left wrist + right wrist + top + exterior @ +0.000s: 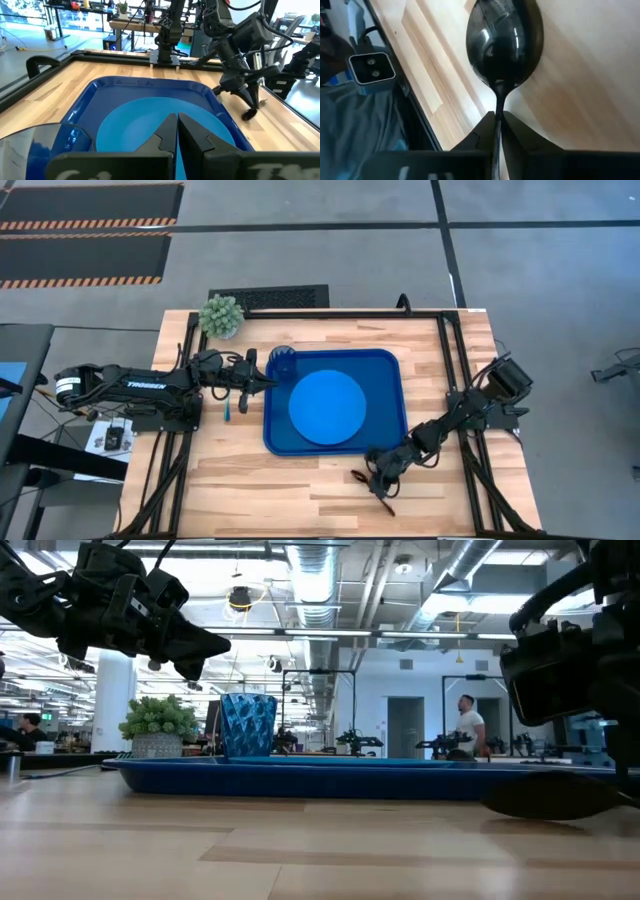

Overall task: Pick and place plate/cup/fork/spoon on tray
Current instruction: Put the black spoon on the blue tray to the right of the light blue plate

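I read "TROSSEN" in white on my left arm (140, 385). The bench (300, 490) is pale butcher-block wood. The glossy dark-blue tray (390, 370) carries the flat round plate (326, 407) and, in its 10 o'clock corner, the faceted translucent cup (282, 361). My left jaws (262, 376) hover just beside that cup, pressed together and empty. The fork (227, 411) lies at 9 o'clock off the tray. At 5 o'clock, my right jaws (498, 120) pinch the dark shiny spoon (504, 42) by its thin handle.
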